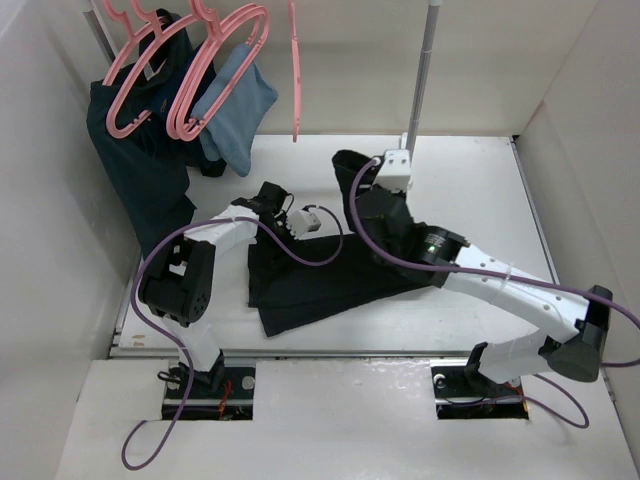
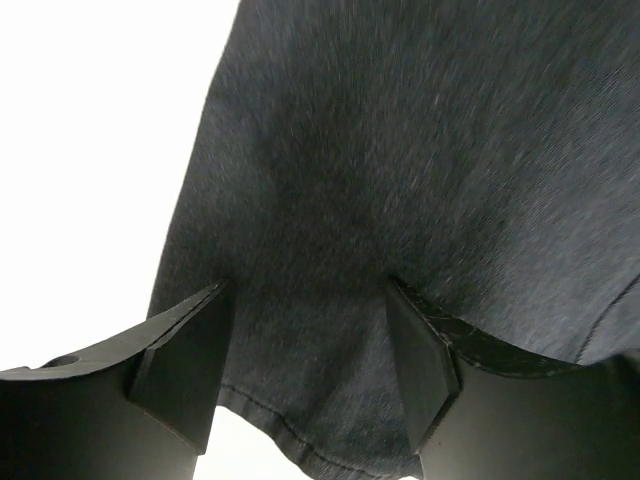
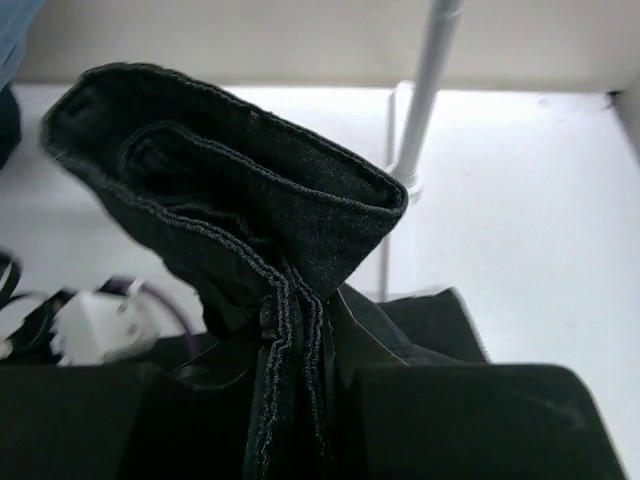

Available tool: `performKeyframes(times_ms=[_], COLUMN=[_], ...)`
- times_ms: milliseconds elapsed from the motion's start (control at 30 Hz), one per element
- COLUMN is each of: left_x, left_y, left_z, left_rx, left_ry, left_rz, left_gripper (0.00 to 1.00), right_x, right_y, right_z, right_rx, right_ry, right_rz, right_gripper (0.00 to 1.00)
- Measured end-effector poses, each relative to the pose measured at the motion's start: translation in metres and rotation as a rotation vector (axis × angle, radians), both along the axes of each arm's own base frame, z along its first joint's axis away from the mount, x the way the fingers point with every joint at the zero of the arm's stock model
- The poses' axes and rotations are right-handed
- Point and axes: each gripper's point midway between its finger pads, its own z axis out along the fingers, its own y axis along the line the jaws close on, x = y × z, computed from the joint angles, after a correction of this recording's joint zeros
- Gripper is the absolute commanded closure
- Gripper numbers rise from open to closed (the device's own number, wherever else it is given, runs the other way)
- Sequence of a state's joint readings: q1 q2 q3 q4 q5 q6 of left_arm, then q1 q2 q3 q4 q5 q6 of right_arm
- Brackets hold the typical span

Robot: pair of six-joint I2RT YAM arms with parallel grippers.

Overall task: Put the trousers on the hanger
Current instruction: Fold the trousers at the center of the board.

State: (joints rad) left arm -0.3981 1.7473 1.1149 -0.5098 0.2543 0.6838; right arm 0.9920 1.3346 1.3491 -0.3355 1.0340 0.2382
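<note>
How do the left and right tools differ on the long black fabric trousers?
The left tool is open over flat cloth of the long black fabric trousers; the right tool is shut on their bunched seam. The left sits at the left edge; the right holds a far fold raised. Both work one garment.

1. Left arm (image 1: pixel 190 275): white shells between bulky black joint housings.
2. Right arm (image 1: pixel 500 285): the same white links and black motors, with a white block behind its fingers.
3. A purple cable (image 1: pixel 140 440) trails back from each wrist.
4. Left gripper (image 2: pixel 306 290): matte black, wedge-shaped fingers (image 2: pixel 185 365).
</note>
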Motion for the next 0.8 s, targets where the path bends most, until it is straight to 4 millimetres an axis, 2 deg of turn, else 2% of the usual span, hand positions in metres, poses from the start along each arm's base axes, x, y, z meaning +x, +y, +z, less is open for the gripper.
performKeyframes(times_ms=[67,167,300,367,467,667,800], left_x=[0.003,0.004,0.0,-0.009,-0.022,-0.056,-0.055], left_y=[-0.004,-0.001,0.035,0.057,0.076,0.111,0.135], left_z=[0.004,0.009,0.022,0.031,0.037,0.015,0.016], left_rx=[-0.019,-0.049,-0.029,0.009,0.053,0.146,0.169], left_ry=[-0.003,0.008,-0.012,-0.03,-0.045,0.025,0.022], left_rz=[0.01,0.038,0.142,0.196,0.252,0.361,0.485], left_gripper=[0.43,0.43,0.46,0.48,0.53,0.58,0.57], right_x=[-0.006,-0.009,-0.011,-0.014,-0.018,-0.032,-0.046], right_y=[0.02,0.039,0.061,0.073,0.096,0.148,0.18], right_z=[-0.018,-0.033,-0.045,-0.052,-0.067,-0.103,-0.122], right_rx=[0.019,0.07,0.132,0.138,0.121,0.075,0.062], right_ry=[0.023,0.044,0.075,0.089,0.111,0.169,0.203], right_rz=[0.027,0.043,0.094,0.115,0.148,0.254,0.336], right_gripper=[1.0,1.0,1.0,1.0,1.0,1.0,1.0])
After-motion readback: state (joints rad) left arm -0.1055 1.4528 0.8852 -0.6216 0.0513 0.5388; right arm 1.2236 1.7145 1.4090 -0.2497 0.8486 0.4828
